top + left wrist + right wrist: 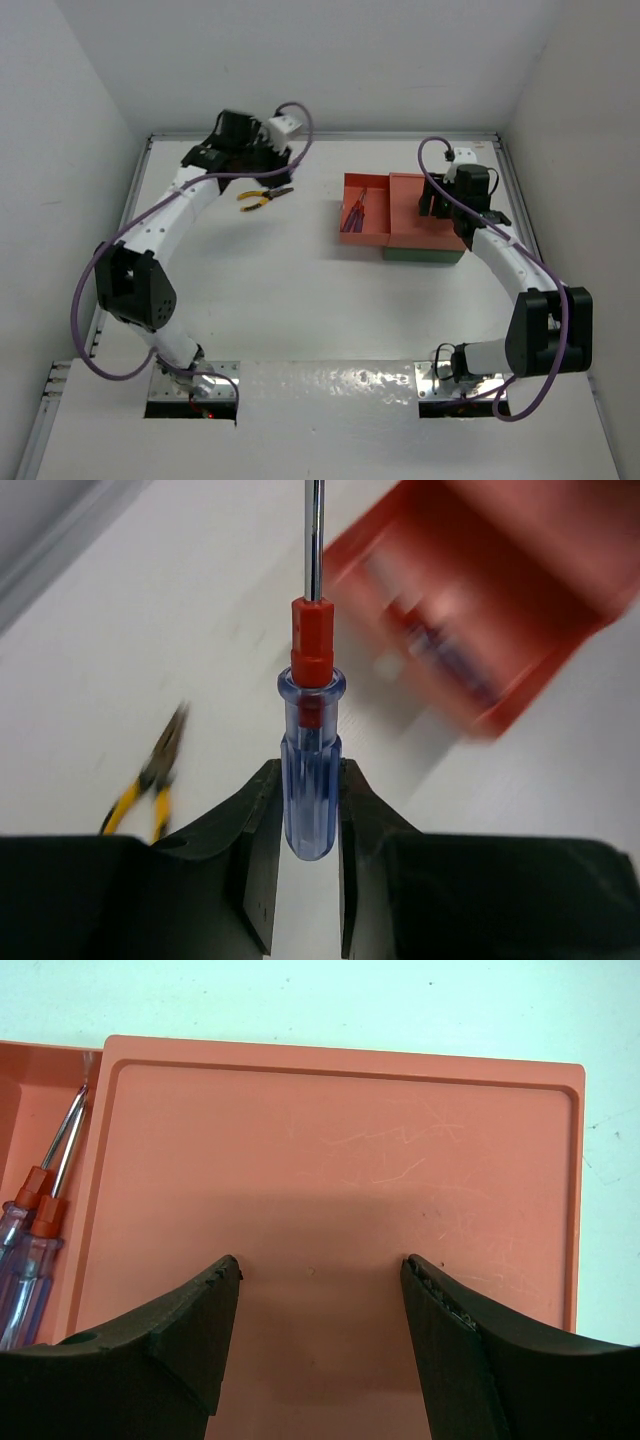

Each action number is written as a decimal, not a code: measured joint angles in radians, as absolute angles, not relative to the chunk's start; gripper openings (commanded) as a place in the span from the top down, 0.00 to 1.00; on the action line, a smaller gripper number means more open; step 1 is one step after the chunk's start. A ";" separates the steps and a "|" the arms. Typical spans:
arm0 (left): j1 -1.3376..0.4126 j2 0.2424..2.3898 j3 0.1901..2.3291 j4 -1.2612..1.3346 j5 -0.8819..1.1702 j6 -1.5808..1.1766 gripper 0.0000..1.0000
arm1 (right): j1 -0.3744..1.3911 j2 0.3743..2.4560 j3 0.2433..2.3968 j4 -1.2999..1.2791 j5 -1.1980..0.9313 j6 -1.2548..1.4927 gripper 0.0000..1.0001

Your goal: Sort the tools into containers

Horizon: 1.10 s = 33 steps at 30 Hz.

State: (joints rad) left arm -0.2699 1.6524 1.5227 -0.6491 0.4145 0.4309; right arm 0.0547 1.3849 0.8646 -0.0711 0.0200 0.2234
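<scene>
Screwdriver [311, 730] — blue handle clamped in left claw [308, 775] — pliers [150, 780] lie apart.

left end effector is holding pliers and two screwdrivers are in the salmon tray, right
No: the left end effector holds a blue-and-red screwdriver, per the left wrist view; the pliers lie on the table. Two screwdrivers are in the salmon tray.

pliers [263, 197] left of tray [365, 238], two screwdrivers [355, 212] inside
</scene>
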 measured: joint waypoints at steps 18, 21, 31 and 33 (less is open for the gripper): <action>-0.639 1.991 1.634 -0.340 0.362 -0.045 0.93 | 0.055 1.389 0.876 -0.080 0.042 0.278 0.36; -0.639 1.992 1.635 -0.334 0.373 -0.044 0.48 | 0.055 1.389 0.876 -0.080 0.043 0.281 0.35; -0.647 2.010 1.860 -0.437 0.406 -0.023 0.30 | 0.055 1.389 0.875 -0.078 0.045 0.282 0.35; -0.647 2.009 1.935 -0.440 0.404 -0.023 0.29 | 0.055 1.389 0.875 -0.079 0.045 0.282 0.35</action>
State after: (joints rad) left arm -0.6472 2.0094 1.9354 -0.4397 0.4042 -0.0227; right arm 0.0547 1.3888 0.8745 -0.0788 0.0452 0.2817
